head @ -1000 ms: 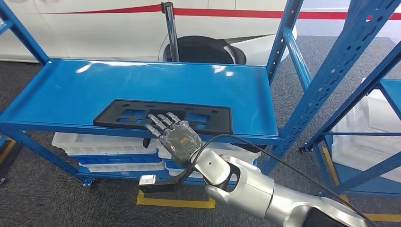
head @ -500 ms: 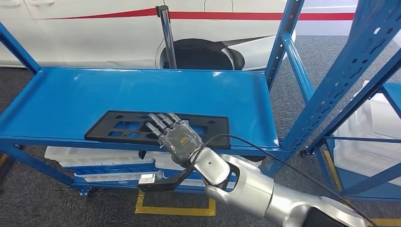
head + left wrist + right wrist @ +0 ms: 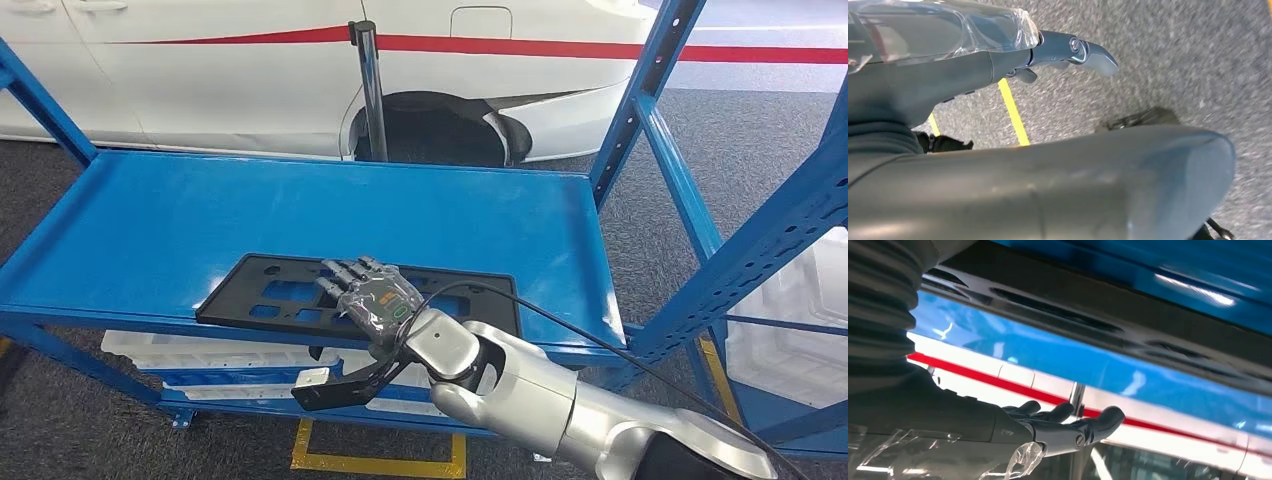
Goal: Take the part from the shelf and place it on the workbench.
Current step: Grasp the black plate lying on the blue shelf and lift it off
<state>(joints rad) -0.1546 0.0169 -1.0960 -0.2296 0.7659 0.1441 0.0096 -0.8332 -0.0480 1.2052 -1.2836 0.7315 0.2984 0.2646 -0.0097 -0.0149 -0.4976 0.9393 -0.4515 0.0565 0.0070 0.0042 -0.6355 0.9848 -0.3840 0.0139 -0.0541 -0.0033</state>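
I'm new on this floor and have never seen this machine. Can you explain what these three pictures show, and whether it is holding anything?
It is a walking humanoid robot with two silver arms.

The wide picture is from a camera high on its body, looking down at a blue shelf. A flat black part with cut-outs lies on the shelf. The right robot hand hovers above the part, fingers extended; a real grip is not visible.

The other two pictures come from cameras at the wrists and are turned. The right one looks past the fingers at the part and shelf. The left one shows the left robot hand over grey floor, holding nothing.

A white car stands behind.
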